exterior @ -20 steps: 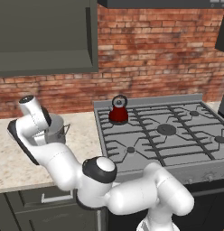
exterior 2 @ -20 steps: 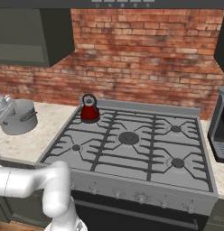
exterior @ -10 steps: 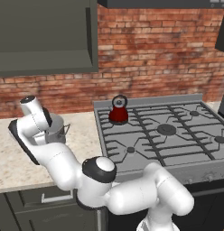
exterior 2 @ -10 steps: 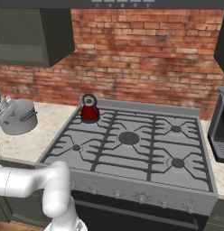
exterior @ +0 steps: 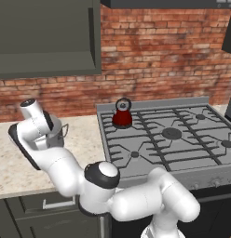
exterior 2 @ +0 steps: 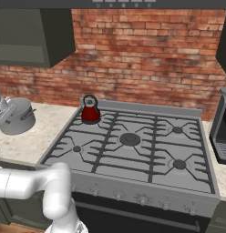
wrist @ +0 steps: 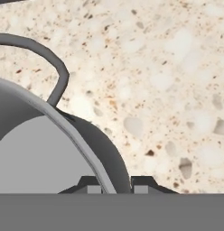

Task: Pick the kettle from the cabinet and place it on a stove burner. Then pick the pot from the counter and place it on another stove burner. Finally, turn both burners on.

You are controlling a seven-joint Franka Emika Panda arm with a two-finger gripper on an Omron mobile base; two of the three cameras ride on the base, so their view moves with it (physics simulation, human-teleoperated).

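The grey pot (exterior 2: 17, 116) stands on the beige counter (exterior 2: 37, 141) left of the stove; in the left base view the pot (exterior: 60, 133) is half hidden behind my hand. In the hand view my gripper (wrist: 114, 186) is shut on the pot (wrist: 37, 153), one fingertip (wrist: 89, 183) inside the rim and the other outside, beside a loop handle (wrist: 55, 67). The red kettle (exterior: 122, 116) sits on the rear left burner, also seen as the kettle (exterior 2: 90, 111) in the right base view. The other burners (exterior 2: 129, 139) are bare.
The dark wall cabinet (exterior: 47, 37) hangs above the counter (exterior: 84, 135) and my arm. A dark coffee machine (exterior 2: 222, 132) stands right of the stove. Stove knobs (exterior 2: 142, 199) line its front edge. A brick wall backs everything.
The jaws have closed from wide open onto the pot's rim. The arm and kettle have stayed where they were, but the pot has shifted a little to the left.
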